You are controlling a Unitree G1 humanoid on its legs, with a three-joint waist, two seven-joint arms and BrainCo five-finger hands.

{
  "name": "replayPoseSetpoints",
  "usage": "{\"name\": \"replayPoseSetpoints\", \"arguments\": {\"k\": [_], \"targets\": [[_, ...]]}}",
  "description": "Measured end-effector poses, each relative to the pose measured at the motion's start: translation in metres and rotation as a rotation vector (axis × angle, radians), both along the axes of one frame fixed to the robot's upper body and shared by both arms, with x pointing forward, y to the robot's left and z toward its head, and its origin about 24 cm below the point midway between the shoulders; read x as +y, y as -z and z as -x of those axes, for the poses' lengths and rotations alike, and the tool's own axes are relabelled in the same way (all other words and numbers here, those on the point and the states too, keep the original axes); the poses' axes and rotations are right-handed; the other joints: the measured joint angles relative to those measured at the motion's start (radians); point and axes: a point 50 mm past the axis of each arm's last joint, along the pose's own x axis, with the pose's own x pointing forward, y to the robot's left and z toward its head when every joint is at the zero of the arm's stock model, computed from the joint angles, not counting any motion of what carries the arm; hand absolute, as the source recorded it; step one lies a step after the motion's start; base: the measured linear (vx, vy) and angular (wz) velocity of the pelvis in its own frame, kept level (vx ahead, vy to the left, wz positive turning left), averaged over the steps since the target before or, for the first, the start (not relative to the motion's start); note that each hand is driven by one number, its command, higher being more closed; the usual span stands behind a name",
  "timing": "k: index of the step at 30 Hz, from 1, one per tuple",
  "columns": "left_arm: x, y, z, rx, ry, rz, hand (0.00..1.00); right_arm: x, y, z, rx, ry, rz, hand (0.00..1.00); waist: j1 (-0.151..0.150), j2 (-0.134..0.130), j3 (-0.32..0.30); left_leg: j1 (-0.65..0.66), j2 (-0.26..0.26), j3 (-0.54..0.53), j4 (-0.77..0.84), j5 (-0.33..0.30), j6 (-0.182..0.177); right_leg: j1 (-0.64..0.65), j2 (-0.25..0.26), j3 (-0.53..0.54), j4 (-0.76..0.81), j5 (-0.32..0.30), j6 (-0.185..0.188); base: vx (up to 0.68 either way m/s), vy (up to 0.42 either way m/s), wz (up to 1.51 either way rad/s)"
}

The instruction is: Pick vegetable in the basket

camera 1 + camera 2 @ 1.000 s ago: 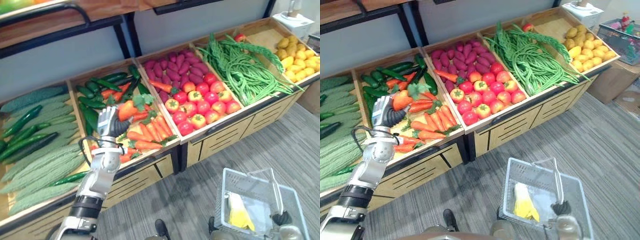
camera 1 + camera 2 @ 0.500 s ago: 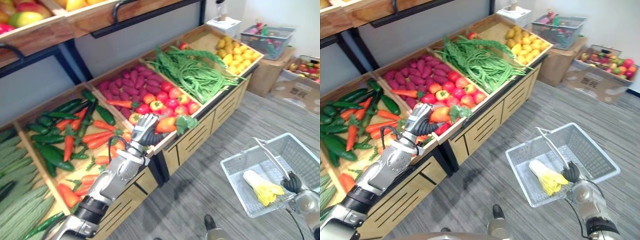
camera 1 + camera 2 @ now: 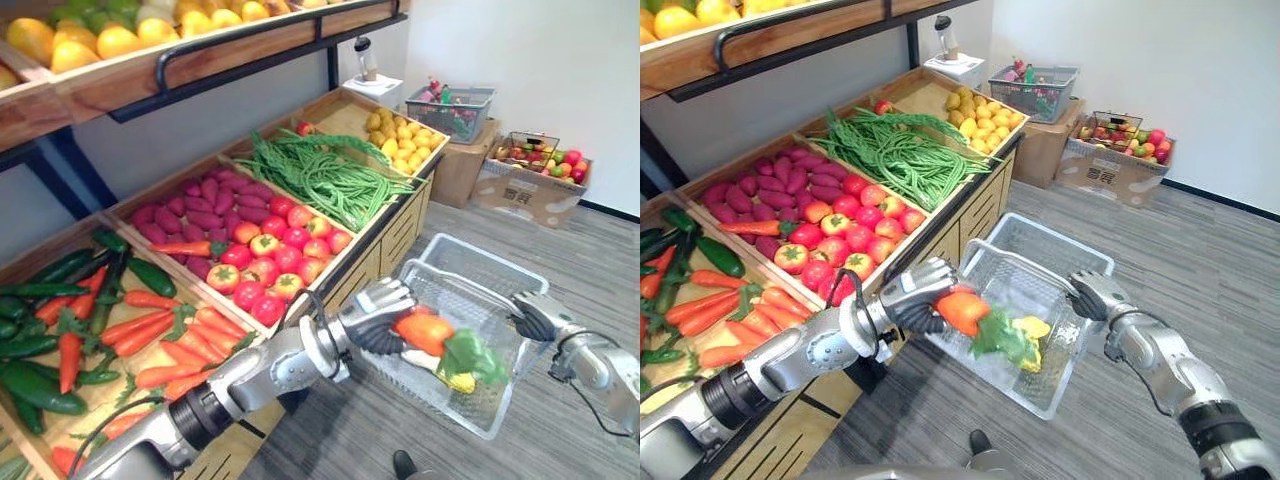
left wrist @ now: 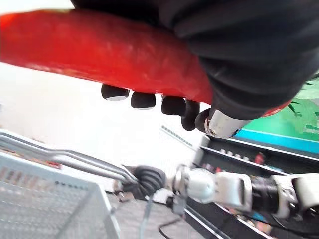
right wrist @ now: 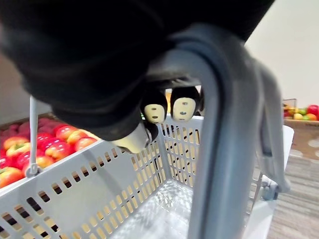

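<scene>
Eye views: my left robot hand (image 3: pixel 372 318) is curled round a carrot (image 3: pixel 425 333), holding it over the open basket (image 3: pixel 455 256), which my right robot hand (image 3: pixel 533 316) holds. Left wrist: the carrot lies across the palm, fingertips wrapped round it. Right wrist: fingers closed round the handle (image 5: pixel 219 149).
</scene>
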Motion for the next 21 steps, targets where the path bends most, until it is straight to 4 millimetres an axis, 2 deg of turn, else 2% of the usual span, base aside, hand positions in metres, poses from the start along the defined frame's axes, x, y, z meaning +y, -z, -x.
{"name": "replayPoseSetpoints", "arguments": {"k": [3,5,10,13,16,21], "targets": [[-0.007,0.002,0.007,0.008,0.067,-0.027,1.0,0.003,-0.001,0.002,0.014,-0.043,0.038,1.0,-0.004,0.004,-0.001,0.002,0.026,0.031,0.056,-0.04,-0.006,-0.002,0.009,0.024,0.001,0.0,0.0,0.01,-0.004,-0.3],[-0.012,0.006,0.013,0.046,0.115,-0.041,1.0,-0.003,-0.006,0.003,0.021,-0.05,0.079,1.0,-0.007,0.011,-0.001,0.004,0.032,0.043,0.083,-0.061,-0.01,-0.003,0.01,0.041,0.001,0.0,0.0,-0.01,0.033,-0.22],[-0.014,0.012,0.019,0.066,0.146,-0.064,1.0,-0.006,-0.014,0.006,0.037,-0.093,0.149,1.0,-0.009,0.025,0.002,0.004,0.053,0.068,0.139,-0.104,-0.019,-0.006,0.016,0.065,0.002,0.0,0.0,-0.03,0.028,-0.15],[-0.015,0.015,0.022,0.07,0.161,-0.085,1.0,0.004,-0.024,0.007,0.016,-0.172,0.172,1.0,-0.011,0.037,0.002,-0.003,0.066,0.084,0.17,-0.121,-0.018,-0.021,0.023,0.077,0.013,0.0,0.0,-0.02,0.012,-0.14],[-0.015,0.017,0.023,0.051,0.165,-0.113,1.0,0.019,-0.031,0.008,-0.013,-0.246,0.147,1.0,-0.03,0.038,0.002,-0.015,0.076,0.086,0.19,-0.129,-0.018,-0.033,0.025,0.077,0.019,0.0,0.0,-0.01,0.002,-0.03],[-0.015,0.027,0.019,0.066,0.151,-0.151,1.0,0.034,-0.038,0.01,-0.039,-0.317,0.095,1.0,-0.033,0.036,0.005,-0.015,0.091,0.094,0.216,-0.14,-0.019,-0.038,0.034,0.085,0.027,0.0,0.0,0.01,0.017,-0.06]]}}
